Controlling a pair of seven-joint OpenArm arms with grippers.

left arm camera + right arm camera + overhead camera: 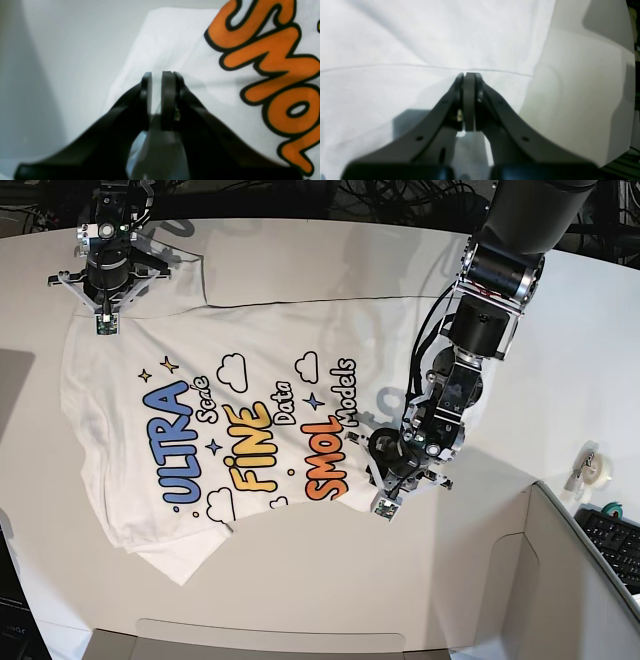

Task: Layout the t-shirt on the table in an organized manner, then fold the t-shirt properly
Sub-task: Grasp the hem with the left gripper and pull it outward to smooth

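Black curved end effector [157, 75] fingers

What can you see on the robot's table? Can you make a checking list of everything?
Surface: white table, smooth, curved edge.
Job's things: t-shirt lies print-up, mostly spread; the corner nearest the camera is bunched.
Clutter: tape roll near the table's edge.
Grippers: left gripper sits low at the shirt's edge by the orange "SMOL", fingers nearly together, whether cloth is between them cannot be told; right gripper shut, at the shirt's far corner.
Cables: dark tangle behind the table.
Surroundings: grey bin, keyboard beside it.
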